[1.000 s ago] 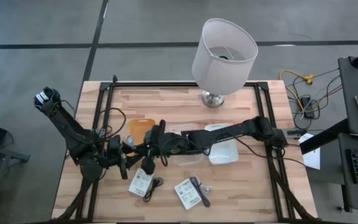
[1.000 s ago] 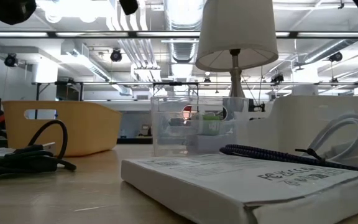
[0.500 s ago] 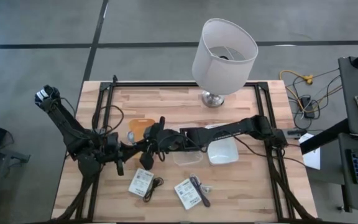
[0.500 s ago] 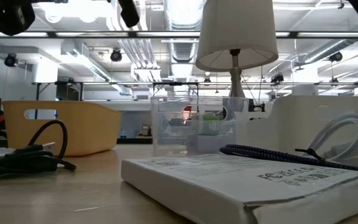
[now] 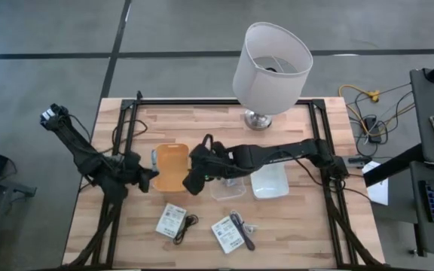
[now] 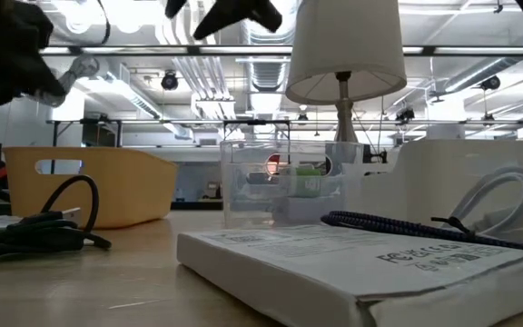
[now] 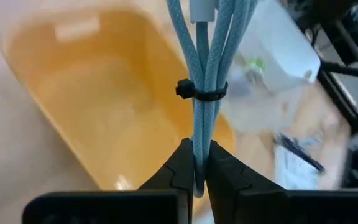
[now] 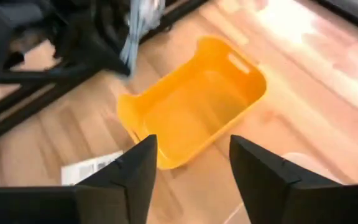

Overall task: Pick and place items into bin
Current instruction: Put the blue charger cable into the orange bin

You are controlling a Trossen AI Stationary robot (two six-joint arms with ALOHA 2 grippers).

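A: Which step is shown?

B: Carrying. The left pincer (image 7: 195, 171) is clamped on a light-blue bundled cable (image 7: 202, 74), hanging above the near-left rim of the yellow bin (image 5: 173, 165). The right pincer (image 8: 188, 171), fingers spread and holding nothing, hovers over the bin's other side.

A: And the next move?

B: Probably shifting the cable over the bin's middle, then letting go. Farther out on the worktop (image 5: 292, 233), two flat white labelled boxes (image 5: 171, 220), (image 5: 227, 234) with a dark cable and a bundled dark-blue braided cable still lie outside the bin.
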